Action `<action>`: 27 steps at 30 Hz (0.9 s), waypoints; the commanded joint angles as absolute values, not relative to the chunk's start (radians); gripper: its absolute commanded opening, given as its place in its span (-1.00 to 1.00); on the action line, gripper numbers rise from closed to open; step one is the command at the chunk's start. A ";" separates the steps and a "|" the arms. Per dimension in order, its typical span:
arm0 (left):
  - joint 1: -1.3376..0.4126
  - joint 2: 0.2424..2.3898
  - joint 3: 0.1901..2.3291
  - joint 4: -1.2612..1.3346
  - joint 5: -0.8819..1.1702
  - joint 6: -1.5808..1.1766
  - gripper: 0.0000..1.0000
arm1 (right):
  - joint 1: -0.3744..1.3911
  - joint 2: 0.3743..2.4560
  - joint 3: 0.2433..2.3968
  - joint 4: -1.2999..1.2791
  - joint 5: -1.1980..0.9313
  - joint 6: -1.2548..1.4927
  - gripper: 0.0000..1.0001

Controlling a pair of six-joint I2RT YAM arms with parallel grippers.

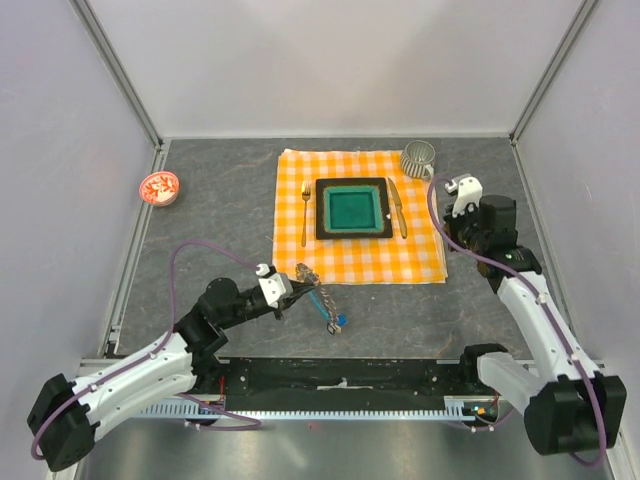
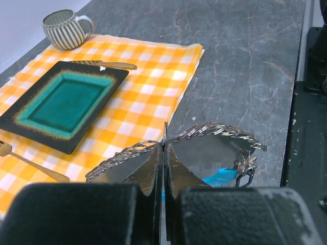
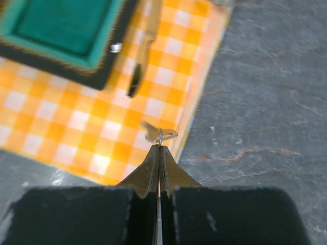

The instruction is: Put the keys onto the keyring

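**Key in the right gripper, ring in the left, well apart**

The left gripper [image 2: 164, 153] is closed, its fingertips pinching the wire of the keyring [image 2: 214, 128] near the middle of its near side. The ring hangs well above the bare table [image 1: 220, 200], just off the near left corner of the cloth [image 1: 420, 265]. From above, its long axis runs diagonally, from the end nearest the cloth down toward the near edge, where the cyan clip [image 2: 222, 177] sits.

The right gripper [image 3: 160, 153] is also shut tight, holding a small silvery key [image 3: 162, 135] at the very tips. The key is blurred, so its head colour and which way its hole faces cannot be told. It hangs over the right edge of the cloth.

The coming move turns on this: the ring lies well to the left of the key and nearer the arm bases, so the right arm has to carry the key leftward and toward the near edge, meeting the ring on its cloth-side end or at the clip.

No other keys can be made out. No brand, label or writing is readable anywhere.
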State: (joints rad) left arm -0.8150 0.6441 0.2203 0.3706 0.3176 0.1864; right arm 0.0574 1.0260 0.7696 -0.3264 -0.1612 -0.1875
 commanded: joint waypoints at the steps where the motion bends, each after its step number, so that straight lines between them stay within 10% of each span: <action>1: -0.819 0.620 0.216 0.486 0.383 0.241 -0.96 | 0.135 0.921 0.779 -0.388 -0.262 -0.195 -1.00; 27: -0.851 0.650 0.244 0.468 0.525 0.271 -0.96 | 0.800 0.888 0.844 -0.420 -0.453 -0.284 -1.00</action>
